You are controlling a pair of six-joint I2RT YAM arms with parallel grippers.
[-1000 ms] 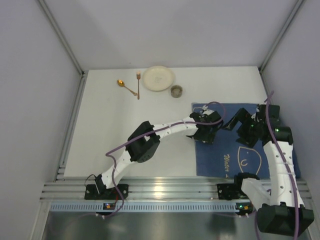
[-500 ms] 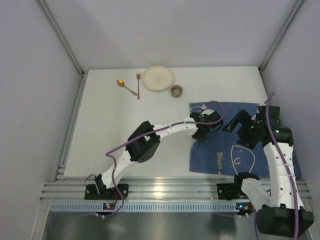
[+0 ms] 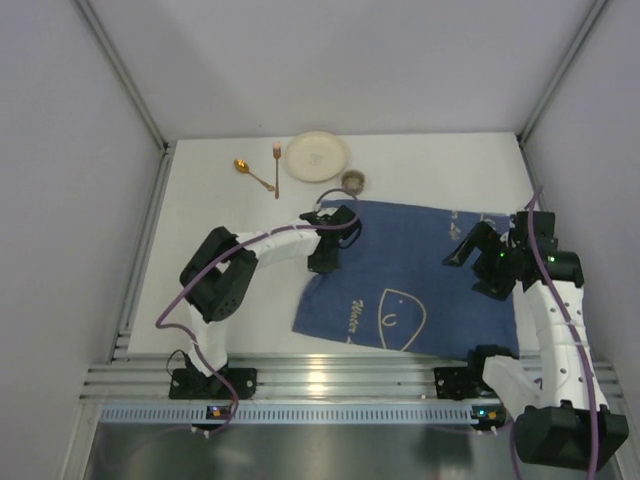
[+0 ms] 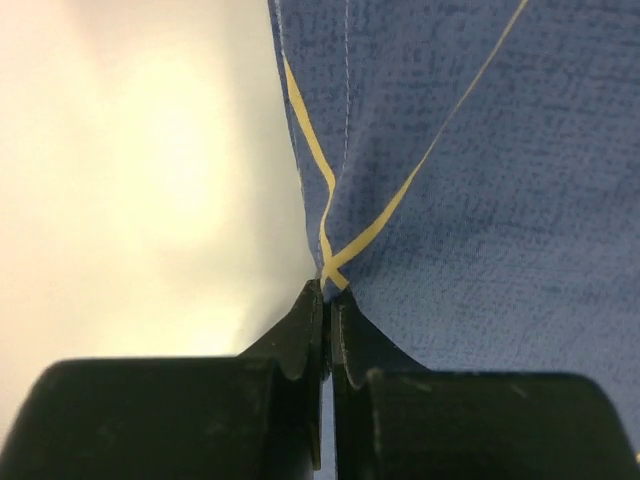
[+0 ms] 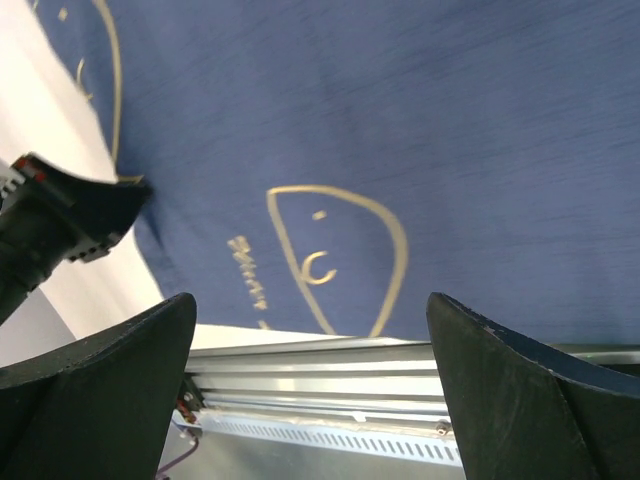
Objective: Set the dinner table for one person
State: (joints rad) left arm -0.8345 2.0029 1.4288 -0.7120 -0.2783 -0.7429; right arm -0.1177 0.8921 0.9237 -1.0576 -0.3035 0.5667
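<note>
White table (image 3: 274, 293) spans the walled bay, blue placemat (image 3: 400, 280) right of centre. At the far edge, plate (image 3: 317, 156) and cup (image 3: 353, 181), contents unreadable. Wrist views show left gripper (image 4: 326, 290) jaws clenched on the placemat's edge, right gripper (image 5: 310, 297) jaws released above it.

Top camera sits above and behind the arm bases, looking down over the whole dinner table (image 3: 220, 215). Left wrist view is in tight on the blue placemat (image 4: 480, 150), right at its edge. Right wrist view hangs higher, facing the near rail (image 5: 330, 385). All three share the placemat.
</note>
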